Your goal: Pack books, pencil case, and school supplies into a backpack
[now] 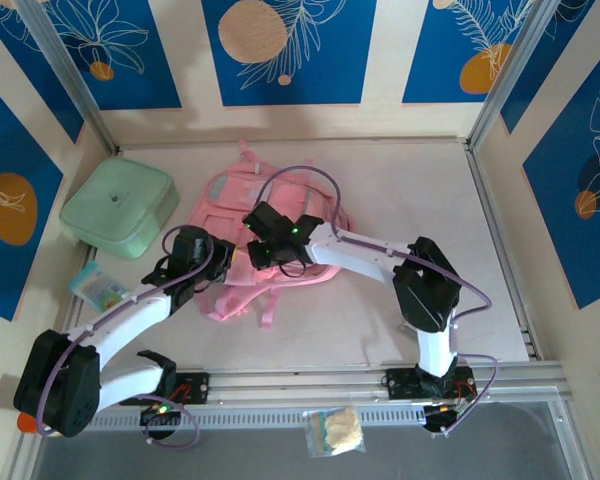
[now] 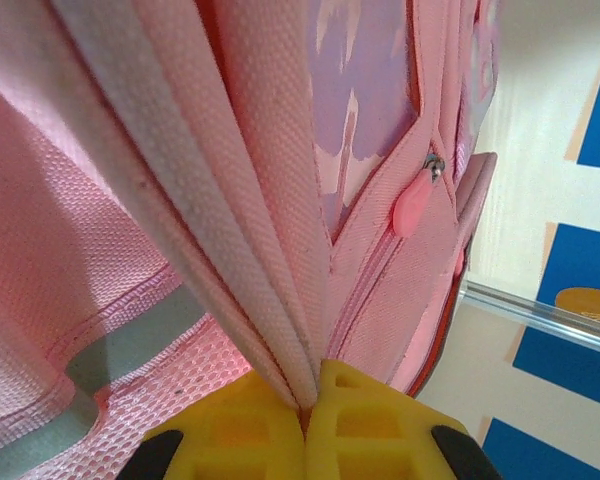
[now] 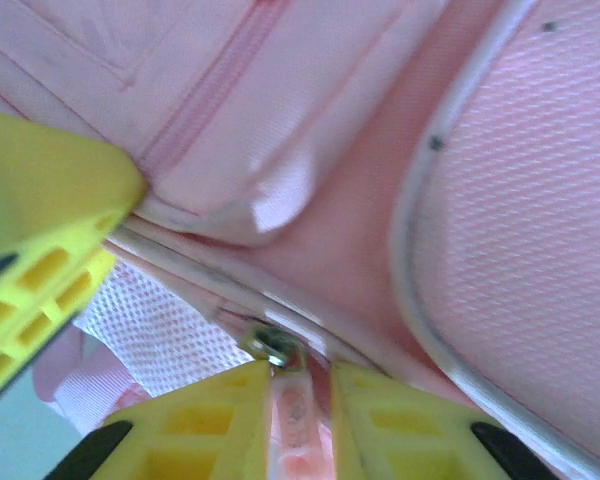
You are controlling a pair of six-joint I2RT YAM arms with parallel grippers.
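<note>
Large pink fabric backpack (image 1: 228,198) lies flat, centre of top view. Left gripper (image 2: 305,400): yellow fingers (image 2: 242,432) pressed together on white-piped seam fold (image 2: 270,300). Right gripper (image 3: 300,378): fingers pinch pink zip pull (image 3: 298,430). Fabric likely soft, light, floppy; best held at seams, pull tabs.

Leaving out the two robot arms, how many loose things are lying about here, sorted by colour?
Pink: 1, the backpack
Mint green: 1, the square pouch
Pale blue: 1, the small packet
Clear with yellowish contents: 1, the little bag
Total: 4
</note>
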